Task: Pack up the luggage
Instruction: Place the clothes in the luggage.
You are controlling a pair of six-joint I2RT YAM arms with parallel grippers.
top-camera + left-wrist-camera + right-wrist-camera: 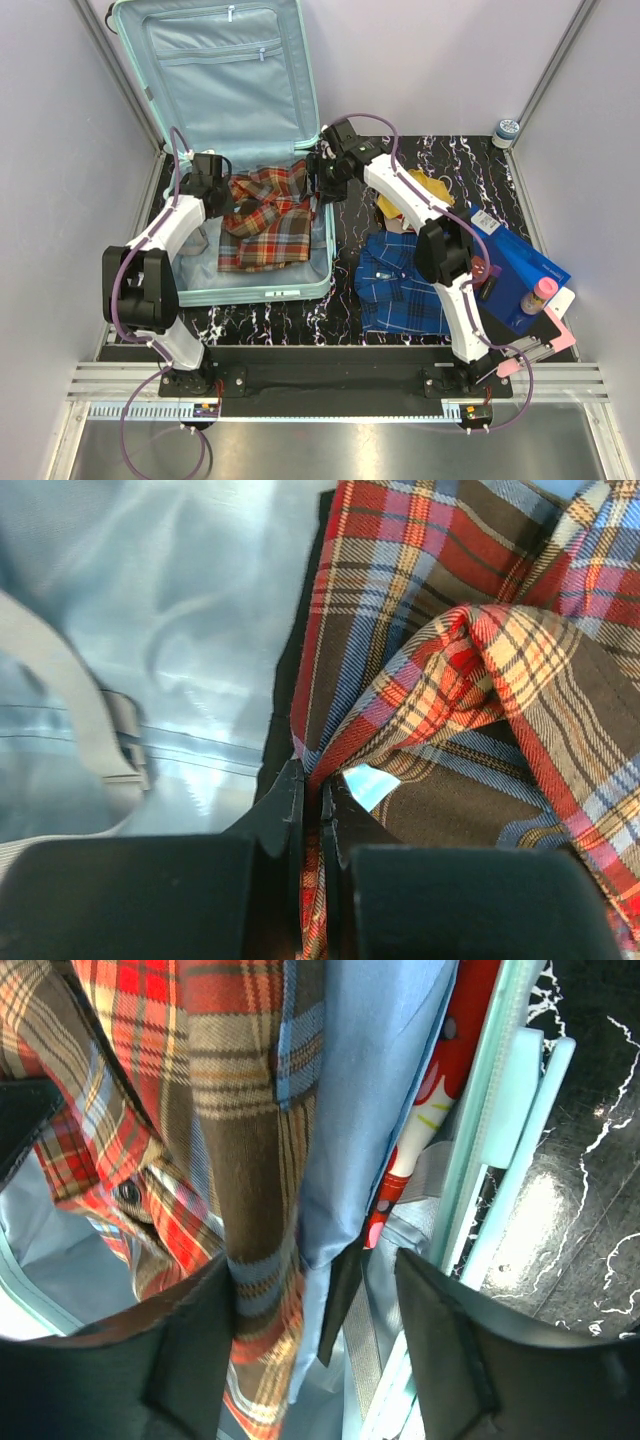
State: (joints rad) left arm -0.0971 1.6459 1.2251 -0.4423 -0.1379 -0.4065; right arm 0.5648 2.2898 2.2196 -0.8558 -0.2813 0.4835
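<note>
- The large mint-green ribbed hard-shell suitcase [262,290] lay open on the left of the black marbled table [470,165]. Its lid leaned up at the far side and showed the pale teal lining.
- A red-and-brown plaid shirt [265,225] sat crumpled in its base.
- The left hand [312,785] was clenched on a fold at the shirt's left edge.
- The right hand [315,1305] hung at the suitcase's right wall with its jaws apart. Cloth hung loose between them and they grasped nothing.
- To do this step well, the left pinch should probably pull the shirt flat and low, keeping every hem inside the rim.
- A folded blue plaid shirt [405,285] lay on the table just right of the suitcase.
- A red patterned item [440,1090] against the right wall was too hidden to identify.
- Whether the cloth brushed the right fingers was unclear.
</note>
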